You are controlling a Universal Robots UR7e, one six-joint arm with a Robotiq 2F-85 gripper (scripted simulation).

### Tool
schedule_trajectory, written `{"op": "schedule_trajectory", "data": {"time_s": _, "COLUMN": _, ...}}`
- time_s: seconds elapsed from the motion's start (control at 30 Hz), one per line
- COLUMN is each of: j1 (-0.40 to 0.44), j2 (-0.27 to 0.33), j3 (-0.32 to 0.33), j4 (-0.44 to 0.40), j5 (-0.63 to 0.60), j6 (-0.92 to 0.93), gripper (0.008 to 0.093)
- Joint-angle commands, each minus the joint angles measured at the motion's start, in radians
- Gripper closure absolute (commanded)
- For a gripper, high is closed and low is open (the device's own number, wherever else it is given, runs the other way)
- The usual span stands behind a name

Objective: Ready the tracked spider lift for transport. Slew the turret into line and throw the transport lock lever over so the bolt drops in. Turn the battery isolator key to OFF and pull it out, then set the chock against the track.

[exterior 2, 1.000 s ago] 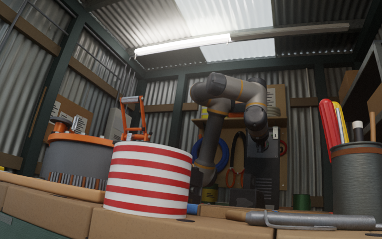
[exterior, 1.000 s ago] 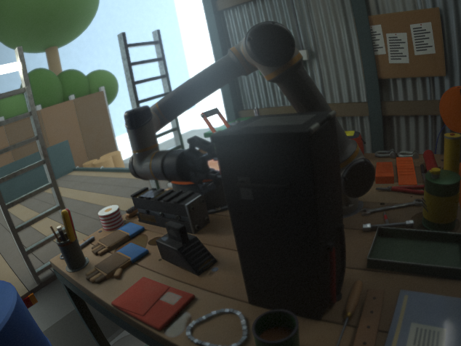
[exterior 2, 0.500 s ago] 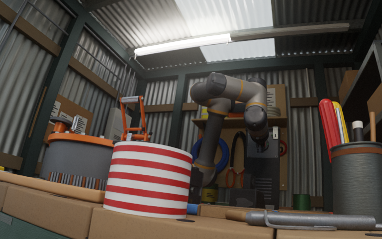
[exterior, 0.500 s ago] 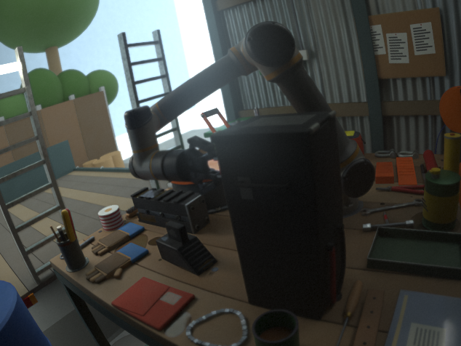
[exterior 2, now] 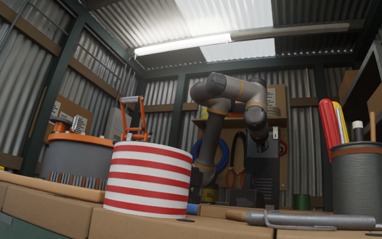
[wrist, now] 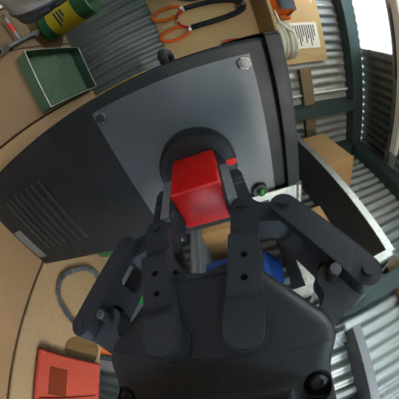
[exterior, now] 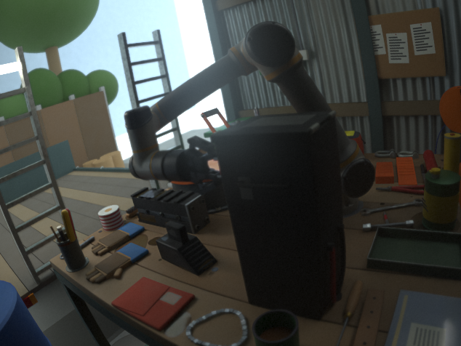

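Observation:
The red isolator key (wrist: 199, 188) sits in its round socket on the grey panel of the tall dark battery cabinet (exterior: 283, 208), and it is gripped by my gripper (wrist: 199, 197), which is closed around its square head. The black wedge chock (exterior: 185, 248) stands on the bench in front of the lift's track unit (exterior: 169, 206), apart from it. The orange turret top (exterior 2: 80, 138) with its orange frame rises behind the striped roll. The lock lever is not clear to me.
A green tray (exterior: 415, 251) lies right of the cabinet. A red-and-white striped roll (exterior: 110, 217), two gloves (exterior: 111, 253), a pen cup (exterior: 70, 249), a red folder (exterior: 152, 301) and a chain loop (exterior: 216, 327) crowd the bench's front.

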Motion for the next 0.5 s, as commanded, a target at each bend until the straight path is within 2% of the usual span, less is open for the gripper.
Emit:
{"op": "schedule_trajectory", "data": {"time_s": 0.0, "j1": 0.000, "j2": -0.001, "j3": 0.000, "j4": 0.000, "j5": 0.000, "j6": 0.000, "gripper": 0.0654}}
{"op": "schedule_trajectory", "data": {"time_s": 0.37, "j1": 0.000, "j2": -0.001, "j3": 0.000, "j4": 0.000, "j5": 0.000, "j6": 0.000, "gripper": 0.0434}}
{"op": "schedule_trajectory", "data": {"time_s": 0.47, "j1": 0.000, "j2": -0.001, "j3": 0.000, "j4": 0.000, "j5": 0.000, "j6": 0.000, "gripper": 0.0434}}
